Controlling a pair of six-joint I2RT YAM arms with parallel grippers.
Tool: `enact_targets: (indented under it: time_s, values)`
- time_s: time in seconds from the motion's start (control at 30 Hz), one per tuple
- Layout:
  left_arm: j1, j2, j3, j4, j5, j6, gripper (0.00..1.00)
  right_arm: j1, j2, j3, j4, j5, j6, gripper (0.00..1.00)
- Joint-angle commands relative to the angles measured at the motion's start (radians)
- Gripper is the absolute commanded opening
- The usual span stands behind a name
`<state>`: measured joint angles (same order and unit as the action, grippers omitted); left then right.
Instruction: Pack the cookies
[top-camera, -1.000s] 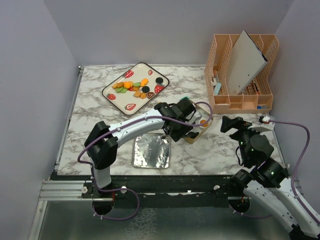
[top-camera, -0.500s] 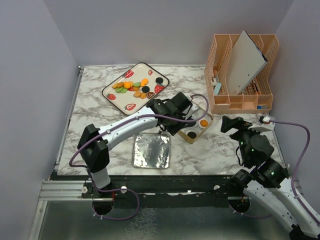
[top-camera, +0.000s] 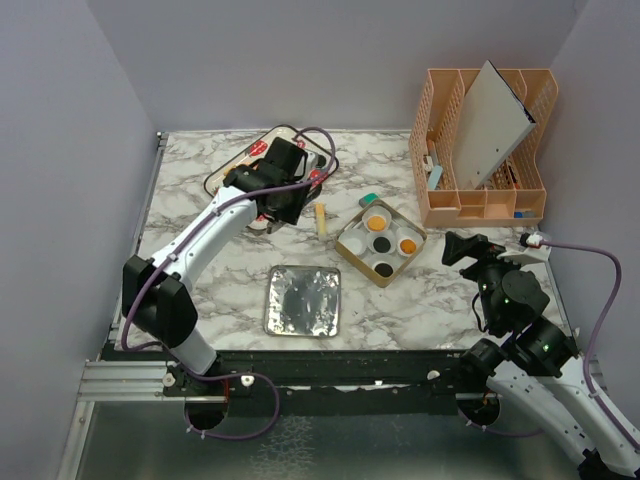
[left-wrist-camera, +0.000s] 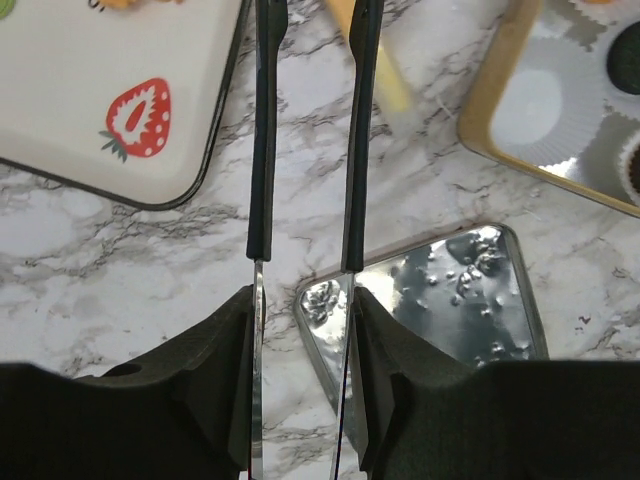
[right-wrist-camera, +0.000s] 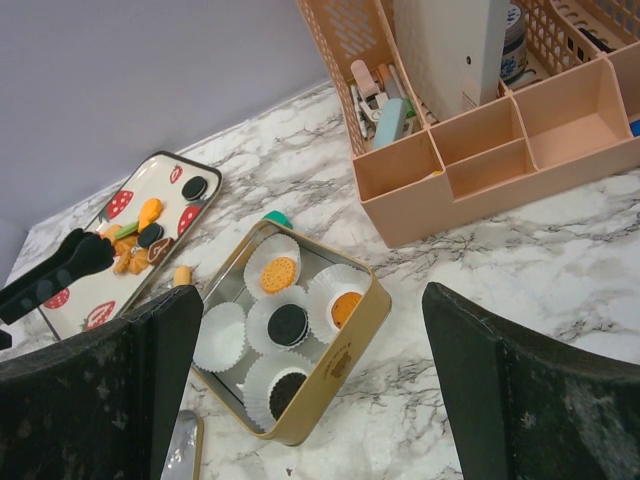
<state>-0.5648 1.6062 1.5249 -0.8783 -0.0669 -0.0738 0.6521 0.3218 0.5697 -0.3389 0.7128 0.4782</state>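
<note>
Cookies (right-wrist-camera: 135, 240), small orange, green and black discs, lie on the strawberry-print tray (right-wrist-camera: 95, 318). In the top view my left arm hides most of that tray (top-camera: 222, 178). My left gripper (top-camera: 268, 212) (left-wrist-camera: 303, 330) is shut on tongs (left-wrist-camera: 262, 150), whose arms stand apart with nothing between them. The tongs' black ends (right-wrist-camera: 60, 265) hover over the tray's near end. The gold tin (top-camera: 352, 262) (right-wrist-camera: 340, 385) holds white paper cups with two orange cookies (right-wrist-camera: 278, 274) and two black ones (right-wrist-camera: 288, 325); one cup (right-wrist-camera: 220, 335) is empty. My right gripper (top-camera: 470, 247) (right-wrist-camera: 315, 395) is open and empty, right of the tin.
The tin's silver lid (top-camera: 304, 300) (left-wrist-camera: 450, 290) lies near the front edge. A tan stick (top-camera: 321, 218) (left-wrist-camera: 385, 70) lies between tray and tin. A teal object (top-camera: 369, 200) sits behind the tin. A peach desk organizer (top-camera: 480, 150) (right-wrist-camera: 480, 120) stands at the back right.
My left arm has swung with the tongs from over the tin to the tray at the far left, uncovering the tin. The right arm has not moved.
</note>
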Motion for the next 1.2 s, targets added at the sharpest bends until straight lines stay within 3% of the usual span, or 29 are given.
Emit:
enact_targets:
  time_s: [0.0,0.43,1.17]
  values:
    - [0.116,-0.021,-0.039,0.029,0.036,-0.044,0.42,-0.006,-0.004,0.013,-0.009,-0.004,0.002,1.0]
    - [0.333,0.141,0.008,0.084,0.157,-0.093,0.47,-0.006,-0.001,0.014,-0.006,0.001,-0.003,1.0]
    - [0.395,0.332,0.132,0.11,0.217,-0.144,0.52,-0.006,0.01,0.002,0.014,0.007,-0.009,1.0]
